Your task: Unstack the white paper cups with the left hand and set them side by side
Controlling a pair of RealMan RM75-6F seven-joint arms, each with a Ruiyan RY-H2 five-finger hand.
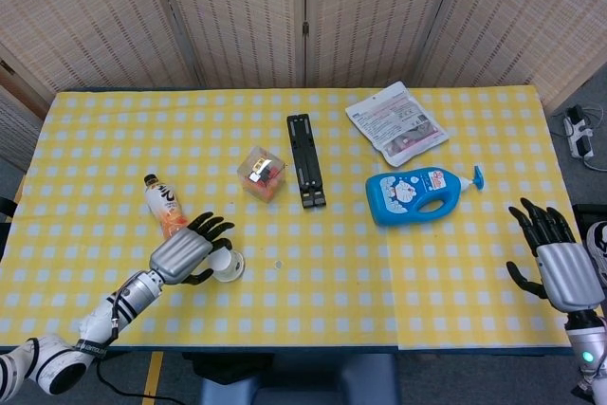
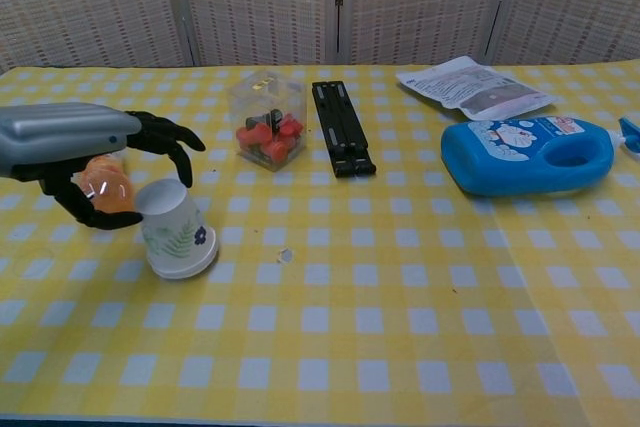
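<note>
The white paper cup stack [image 2: 178,237] stands upside down on the yellow checked table [image 2: 400,297], leaf print on its side; in the head view the cup stack [image 1: 228,266] is near the front left. My left hand [image 2: 80,147] arches over it, fingers [image 2: 170,147] spread above the cup's top and the thumb at its left side. I cannot see a firm grip. From above, the cup's top shows between my left thumb and fingers. My right hand [image 1: 555,263] hangs open off the table's right edge, holding nothing.
An orange drink bottle [image 1: 166,206] lies just behind my left hand. A clear box of red pieces [image 1: 263,174], a black stand [image 1: 305,160], a blue pump bottle [image 1: 422,194] and a white pouch [image 1: 395,122] lie further back and right.
</note>
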